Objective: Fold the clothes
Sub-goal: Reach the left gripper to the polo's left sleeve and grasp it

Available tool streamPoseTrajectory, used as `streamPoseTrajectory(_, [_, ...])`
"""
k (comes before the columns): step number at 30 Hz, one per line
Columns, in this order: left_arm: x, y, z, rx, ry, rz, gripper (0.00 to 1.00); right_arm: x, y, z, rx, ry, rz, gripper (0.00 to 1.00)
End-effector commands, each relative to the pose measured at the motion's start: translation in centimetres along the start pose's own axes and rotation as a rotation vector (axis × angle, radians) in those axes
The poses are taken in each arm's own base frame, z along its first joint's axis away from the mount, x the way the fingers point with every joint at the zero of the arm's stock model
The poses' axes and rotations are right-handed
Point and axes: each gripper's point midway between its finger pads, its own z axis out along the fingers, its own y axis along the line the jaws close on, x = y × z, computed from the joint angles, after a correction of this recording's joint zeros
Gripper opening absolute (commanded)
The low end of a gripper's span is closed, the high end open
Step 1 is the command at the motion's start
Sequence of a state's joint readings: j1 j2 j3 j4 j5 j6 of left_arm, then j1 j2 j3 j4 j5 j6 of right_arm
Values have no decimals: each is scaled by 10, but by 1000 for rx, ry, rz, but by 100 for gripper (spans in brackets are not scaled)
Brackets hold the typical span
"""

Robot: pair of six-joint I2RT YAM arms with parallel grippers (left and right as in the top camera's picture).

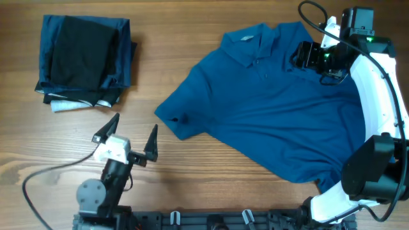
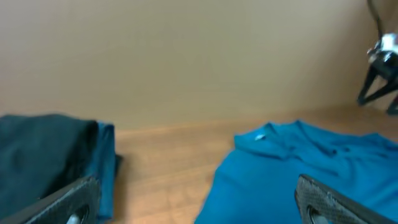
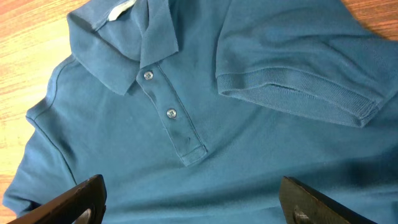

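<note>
Polo shirt (image 1: 275,108) beneath right hand (image 1: 306,56)

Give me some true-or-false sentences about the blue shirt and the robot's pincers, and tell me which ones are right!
1. The polo shirt is blue. True.
2. The left pincer is holding the shirt. False: it is open and empty over the bare table, beside a sleeve.
3. A pile of folded clothes sits apart from the shirt. True.
4. The shirt lies buttons down. False: two buttons face up.
5. The right pincer is open above the shirt. True.
</note>
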State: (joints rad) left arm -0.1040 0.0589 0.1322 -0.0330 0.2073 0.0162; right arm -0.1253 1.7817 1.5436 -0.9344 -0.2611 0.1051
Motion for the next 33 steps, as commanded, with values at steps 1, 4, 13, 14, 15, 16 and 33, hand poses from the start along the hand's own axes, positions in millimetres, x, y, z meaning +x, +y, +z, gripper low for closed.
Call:
streamPoseTrajectory(1, [-73, -14, 0, 58, -10, -32, 100, -5, -2, -3, 13, -23, -21, 90])
streamPoseTrajectory(4, [-114, -17, 16, 72, 110, -56, 100, -10, -1, -4, 11, -40, -35, 90])
streamPoseTrajectory(13, [-127, 5, 109, 15, 681, -179, 100, -14, -1, -4, 14, -55, -40, 90])
streamPoseTrajectory(14, [-117, 8, 122, 12, 723, -189, 100, -13, -2, -4, 14, -54, -39, 91])
streamPoseTrajectory(15, [-102, 13, 139, 10, 755, -198, 100, -13, -2, -4, 15, -51, -38, 91])
streamPoseTrajectory(16, [-90, 16, 153, 9, 772, -202, 100, -12, -2, -4, 15, -48, -38, 91])
streamPoseTrajectory(33, [145, 9, 145, -100, 1525, -127, 16, -3, -6, -4, 36, -14, -29, 91])
